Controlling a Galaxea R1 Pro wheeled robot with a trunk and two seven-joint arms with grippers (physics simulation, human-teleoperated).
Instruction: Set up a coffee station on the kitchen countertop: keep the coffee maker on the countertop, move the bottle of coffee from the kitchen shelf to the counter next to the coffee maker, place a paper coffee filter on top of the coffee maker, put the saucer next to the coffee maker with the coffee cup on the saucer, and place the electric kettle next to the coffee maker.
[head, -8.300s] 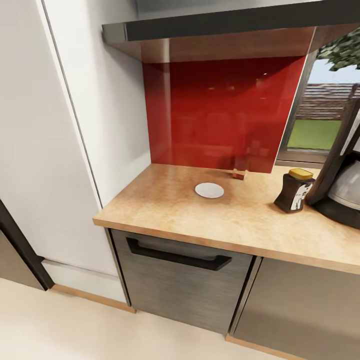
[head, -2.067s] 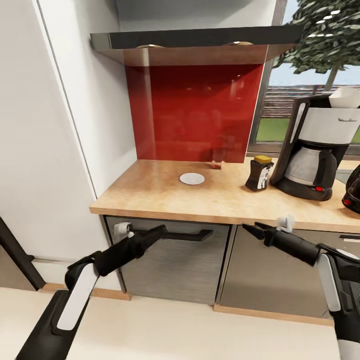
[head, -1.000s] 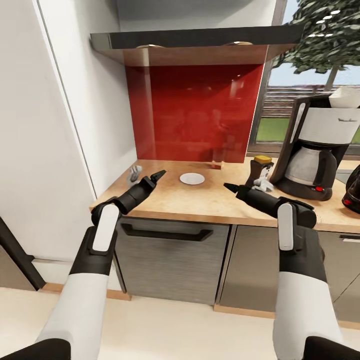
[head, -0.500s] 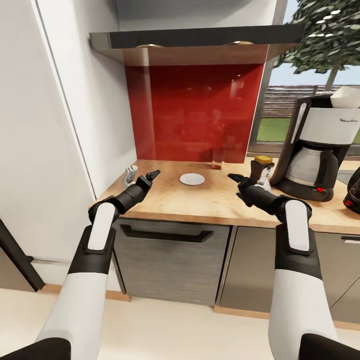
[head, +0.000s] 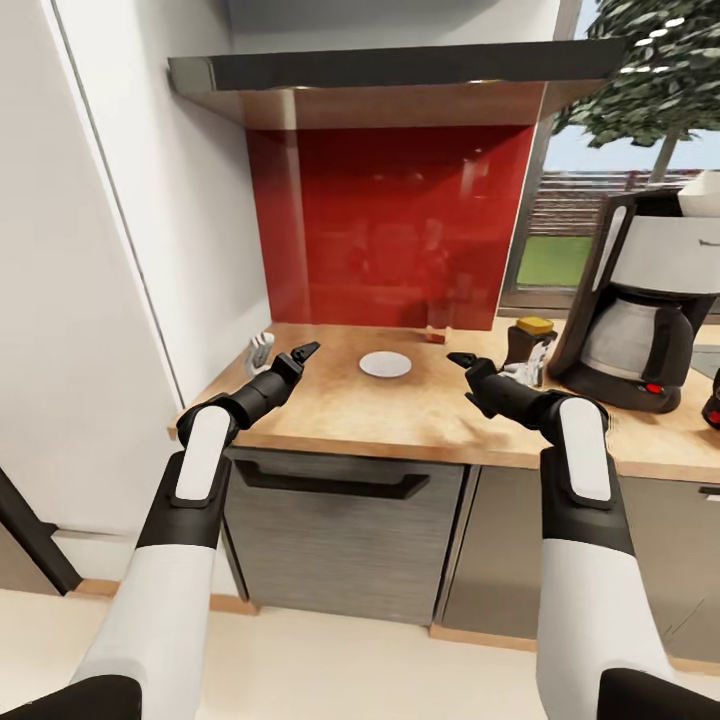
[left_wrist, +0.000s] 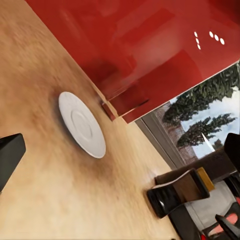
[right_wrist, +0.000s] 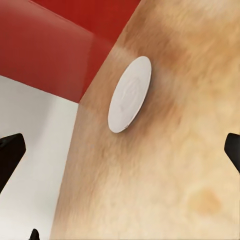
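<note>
Head view, left to right. Left gripper (head: 285, 362) hovers over the kitchen countertop (head: 420, 420), jaws spread and empty, just left of the saucer (head: 385, 365). The saucer lies flat and bare at mid-counter, before the red panel (head: 400, 220); the left wrist view shows it (left_wrist: 82, 125) ahead of the spread fingers, nothing on it. A small red block (head: 434, 338) sits at the panel's foot. Right gripper (head: 470, 368), jaws likewise parted and holding nothing, hangs just right of the saucer, seen again from the right wrist (right_wrist: 130, 94). Behind that gripper stands the bottle of coffee (head: 528, 343), beside the coffee maker (head: 645, 300), which carries a white object on top, probably the paper coffee filter (head: 703, 193). The kitchen shelf (head: 400, 70) spans overhead.

Change: two seconds earlier both arms were already raised over the counter; they have since barely moved, still flanking the saucer. The camera has also shifted slightly. Judgement: the bottle and filter look placed; the saucer, well apart from the machine, seems the next object to be moved.
</note>
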